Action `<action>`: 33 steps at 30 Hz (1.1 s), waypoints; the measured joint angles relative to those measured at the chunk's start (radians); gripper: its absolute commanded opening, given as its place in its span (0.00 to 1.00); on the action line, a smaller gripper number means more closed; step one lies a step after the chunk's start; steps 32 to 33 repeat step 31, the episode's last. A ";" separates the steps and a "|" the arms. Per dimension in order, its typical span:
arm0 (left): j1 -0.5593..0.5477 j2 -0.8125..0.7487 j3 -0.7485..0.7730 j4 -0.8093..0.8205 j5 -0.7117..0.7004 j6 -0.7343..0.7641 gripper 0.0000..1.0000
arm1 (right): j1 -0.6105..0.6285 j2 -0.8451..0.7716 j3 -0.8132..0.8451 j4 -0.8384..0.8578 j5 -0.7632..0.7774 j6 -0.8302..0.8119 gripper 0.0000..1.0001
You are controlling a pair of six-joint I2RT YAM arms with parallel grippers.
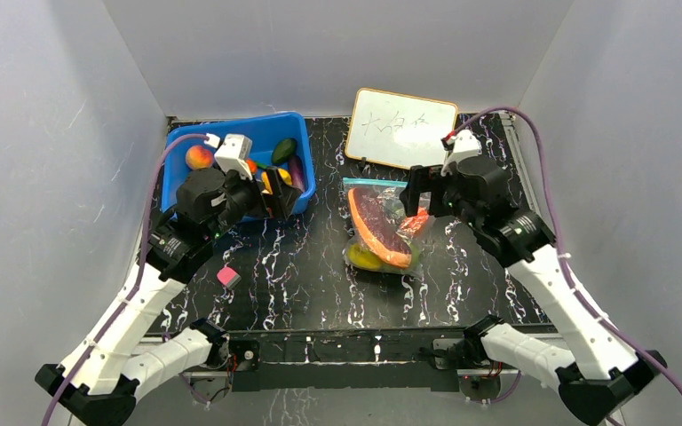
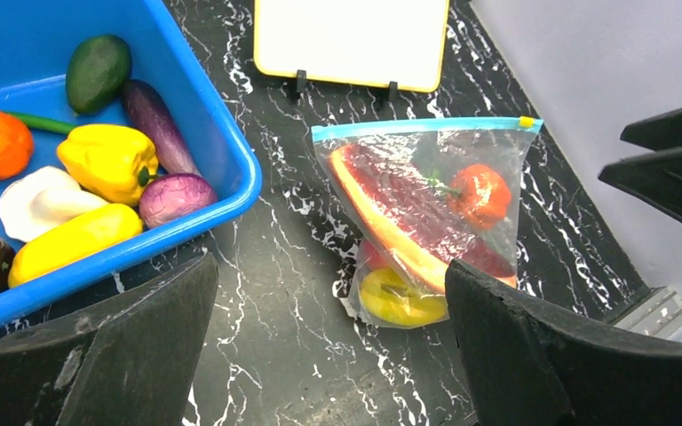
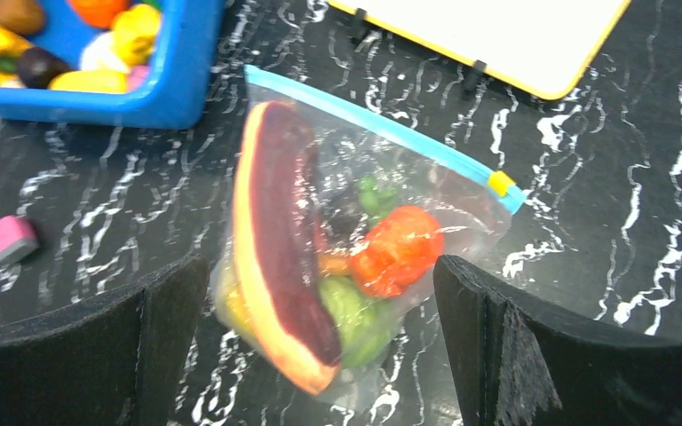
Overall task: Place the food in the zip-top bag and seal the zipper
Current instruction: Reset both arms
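My left gripper (image 1: 275,193) and right gripper (image 1: 416,197) hung with fingers wide apart, holding nothing. The bag (image 1: 382,226) lay on the black, white-veined table (image 1: 293,266) just before the whiteboard (image 1: 401,127), its zipper (image 2: 426,127) toward the board and the food (image 3: 275,248) inside. Plain grey walls (image 1: 320,53) enclosed the table.

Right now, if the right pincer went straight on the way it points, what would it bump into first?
Probably the clear crinkly plastic zip-top bag full of toy food, lying directly ahead of the open right pincer; depth is unclear.
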 measured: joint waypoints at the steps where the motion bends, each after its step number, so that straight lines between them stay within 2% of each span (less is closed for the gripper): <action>1: 0.000 -0.003 0.000 0.006 0.002 -0.004 0.98 | 0.000 -0.022 0.000 -0.003 -0.021 0.008 0.98; 10: 0.000 -0.070 -0.005 0.074 0.051 -0.018 0.98 | 0.000 -0.163 0.023 0.012 -0.174 0.200 0.98; 16: 0.000 -0.100 -0.031 0.103 0.071 -0.048 0.98 | 0.000 -0.238 0.011 0.042 -0.190 0.315 0.98; 33: 0.000 -0.109 -0.067 0.096 0.076 -0.069 0.98 | 0.000 -0.267 -0.021 0.026 -0.182 0.371 0.98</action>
